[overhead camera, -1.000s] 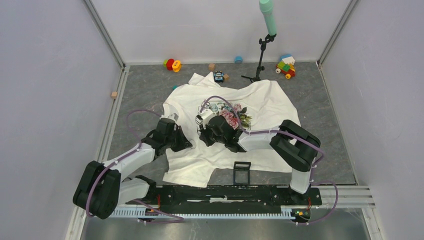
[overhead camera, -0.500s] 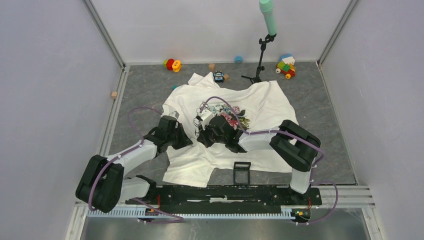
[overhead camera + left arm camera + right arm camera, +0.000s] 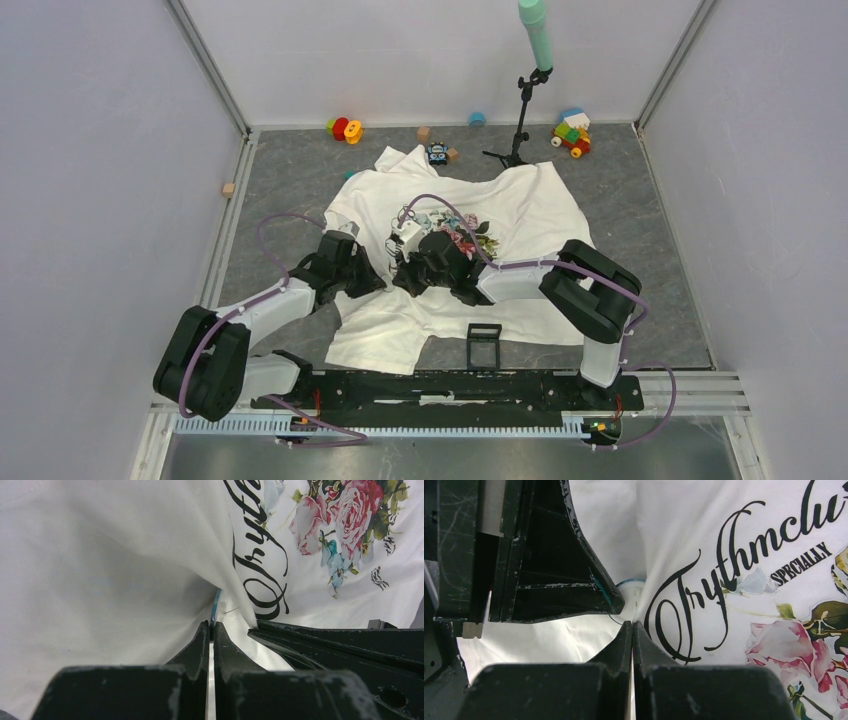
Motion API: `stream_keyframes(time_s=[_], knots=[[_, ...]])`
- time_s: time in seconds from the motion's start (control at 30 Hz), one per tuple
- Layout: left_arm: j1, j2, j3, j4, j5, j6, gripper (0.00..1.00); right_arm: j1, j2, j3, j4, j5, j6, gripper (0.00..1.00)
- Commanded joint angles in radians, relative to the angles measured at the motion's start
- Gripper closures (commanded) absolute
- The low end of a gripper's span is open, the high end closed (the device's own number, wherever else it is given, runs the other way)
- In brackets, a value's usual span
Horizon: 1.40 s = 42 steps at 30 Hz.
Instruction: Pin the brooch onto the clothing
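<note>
The brooch (image 3: 216,606) sits edge-on against a raised fold of the clothing (image 3: 100,555), beside the script lettering (image 3: 261,575).
The left gripper (image 3: 210,626) is pinched tight on the brooch, and the right gripper (image 3: 632,625) is clamped on the fold. Both have crept closer together, so pinning appears under way.

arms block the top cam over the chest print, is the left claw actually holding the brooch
observer: yes. In the left wrist view the left claw is shut on the brooch, which stands edge-on out of the fingertips, against a fold of cloth.
operator: and the right claw, got any cloth
observer: looks so. In the right wrist view the right claw is shut where a fold of the shirt rises, just beside the brooch and the black lettering.
</note>
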Motion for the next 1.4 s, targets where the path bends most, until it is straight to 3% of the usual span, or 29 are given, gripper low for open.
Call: stream_keyframes(time_s=[0.0, 1.37], knots=[[-0.005, 0.018, 0.023, 0.023, -0.01, 0.034, 0.98, 0.002, -0.004, 0.027, 0.022, -0.044, -0.026, 1.0], [-0.006, -0.087, -0.131, 0.347, 0.111, -0.05, 0.98, 0.002, 0.085, 0.052, -0.022, -0.126, -0.026, 1.0]])
